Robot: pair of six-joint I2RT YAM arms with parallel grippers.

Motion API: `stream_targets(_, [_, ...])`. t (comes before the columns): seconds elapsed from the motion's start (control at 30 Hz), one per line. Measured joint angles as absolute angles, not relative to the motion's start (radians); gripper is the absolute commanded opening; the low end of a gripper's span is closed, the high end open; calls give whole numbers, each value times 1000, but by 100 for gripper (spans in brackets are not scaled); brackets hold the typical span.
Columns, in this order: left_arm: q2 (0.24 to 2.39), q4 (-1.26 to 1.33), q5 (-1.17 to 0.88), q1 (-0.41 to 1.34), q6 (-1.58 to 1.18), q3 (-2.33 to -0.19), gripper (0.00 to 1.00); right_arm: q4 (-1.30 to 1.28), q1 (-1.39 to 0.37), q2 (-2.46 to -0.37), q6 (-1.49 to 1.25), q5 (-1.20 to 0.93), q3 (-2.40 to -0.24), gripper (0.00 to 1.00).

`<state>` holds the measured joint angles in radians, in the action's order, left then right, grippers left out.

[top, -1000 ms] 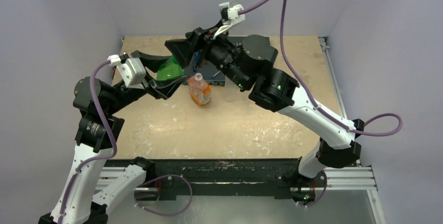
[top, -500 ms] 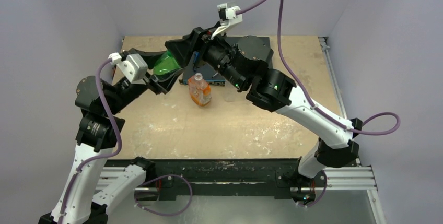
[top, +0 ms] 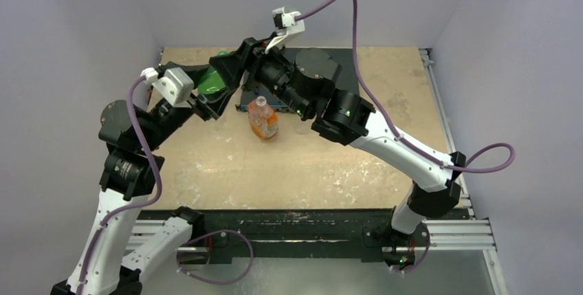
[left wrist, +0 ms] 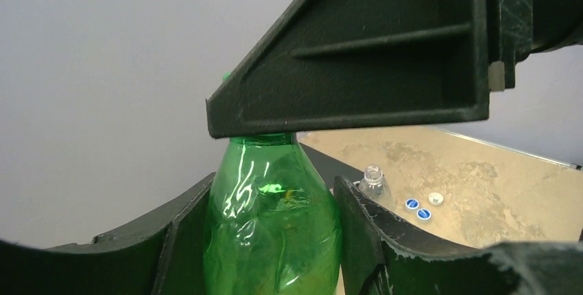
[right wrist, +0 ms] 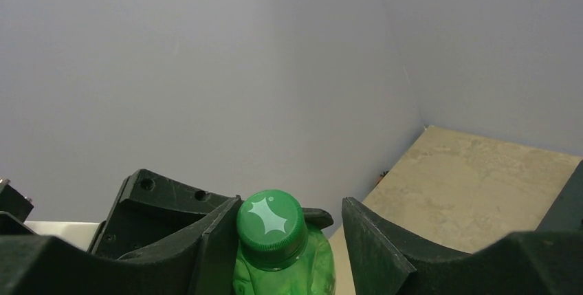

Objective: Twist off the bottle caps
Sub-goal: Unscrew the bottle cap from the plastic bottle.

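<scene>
My left gripper [left wrist: 273,181] is shut on the body of the green bottle [left wrist: 271,226], holding it up off the table at the back left [top: 208,82]. The bottle's green cap [right wrist: 270,225] sits between the fingers of my right gripper [right wrist: 290,205]. The left finger [right wrist: 213,240] touches the cap, and a gap remains at the right finger [right wrist: 385,240], so the gripper is open. From above, the right gripper [top: 230,68] meets the bottle's top end. Three loose caps, two blue and one white, lie on the table beside an uncapped clear bottle [left wrist: 372,178].
A squat bottle with an orange label [top: 262,119] stands mid-table, just right of the held bottle. Behind it lies a dark box with a blue edge [top: 278,104]. Grey walls close in the back and both sides.
Both grippers and the green bottle have shifted left and towards the back. The right gripper's jaws have narrowed around the green cap.
</scene>
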<state>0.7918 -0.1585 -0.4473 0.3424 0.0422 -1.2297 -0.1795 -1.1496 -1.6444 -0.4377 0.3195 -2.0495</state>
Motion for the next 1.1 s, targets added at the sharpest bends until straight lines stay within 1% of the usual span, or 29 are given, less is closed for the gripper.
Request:
stream_targets(0.1, [792,-167,-440,342,43,-1230,0,-178,-1150,-1660,-446,313,-2050,43])
stream_targets(0.17, [792,-171,-440,342,44,-1229,0,-175,-1151,-1663,-447,308,-2050,41])
stream_targets(0.23, [792,-168,-440,343,44,-1229,0,-169,-1151,-1661,-448,305,-2049,43])
stream_targets(0.3, [792,-165,-440,343,45,-1229,0,-164,-1151,-1659,-448,300,-2046,46])
stream_targets(0.43, [791,-167,-440,343,45,-1229,0,-160,-1151,-1659,-440,298,-2050,50])
stream_targets(0.57, [792,-167,-440,342,45,-1229,0,-157,-1151,-1659,-432,297,-2056,49])
stream_targets(0.63, [793,-167,-440,342,45,-1229,0,-157,-1151,-1659,-429,297,-2057,45])
stream_targets(0.7, [794,-167,-440,342,45,-1229,0,-157,-1151,-1659,-425,296,-2057,36])
stream_targets(0.73, [794,-167,-440,342,44,-1229,0,-157,-1151,-1659,-426,295,-2057,30])
stream_targets(0.8, [794,-167,-440,342,44,-1229,0,-158,-1151,-1659,-422,295,-2057,11])
stream_targets(0.87, [795,-167,-440,342,43,-1229,0,-157,-1151,-1659,-418,294,-2057,1])
stream_targets(1.1, [796,-158,-460,342,23,-1230,0,-157,-1148,-1647,-392,255,-2052,0])
